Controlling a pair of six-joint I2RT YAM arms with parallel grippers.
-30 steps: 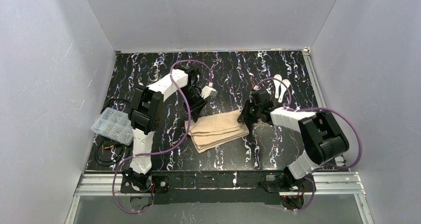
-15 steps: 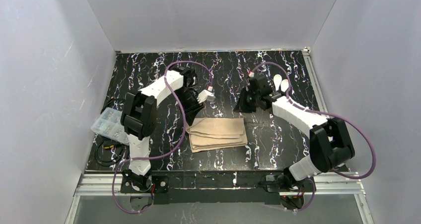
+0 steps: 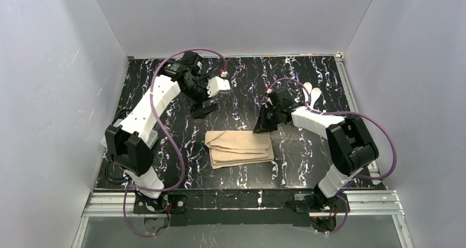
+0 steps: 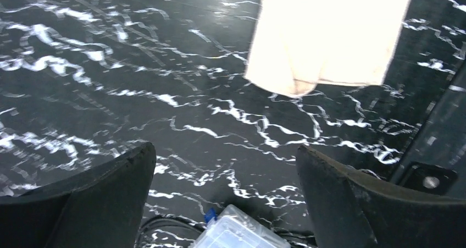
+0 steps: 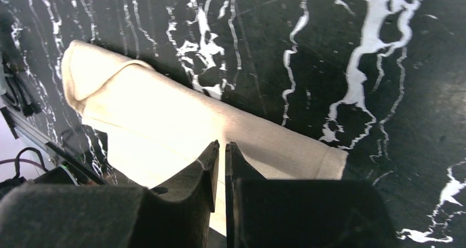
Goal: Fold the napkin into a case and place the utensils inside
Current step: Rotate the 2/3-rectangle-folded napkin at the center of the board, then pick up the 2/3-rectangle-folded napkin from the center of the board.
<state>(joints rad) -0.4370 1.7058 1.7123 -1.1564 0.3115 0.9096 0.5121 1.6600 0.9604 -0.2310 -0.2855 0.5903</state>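
Beige folded napkin (image 3: pixel 239 148) lies mid-frame on the desk (image 3: pixel 297 168); left end effector (image 4: pixel 225 160), upper left, gapes apart; right end effector (image 5: pixel 220 147) is closed together above the napkin's upper-right corner.

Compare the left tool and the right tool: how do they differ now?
The left tool stands wide open; the right tool is shut. The left tool is away from the napkin; the right tool is over its far edge. Neither holds anything.
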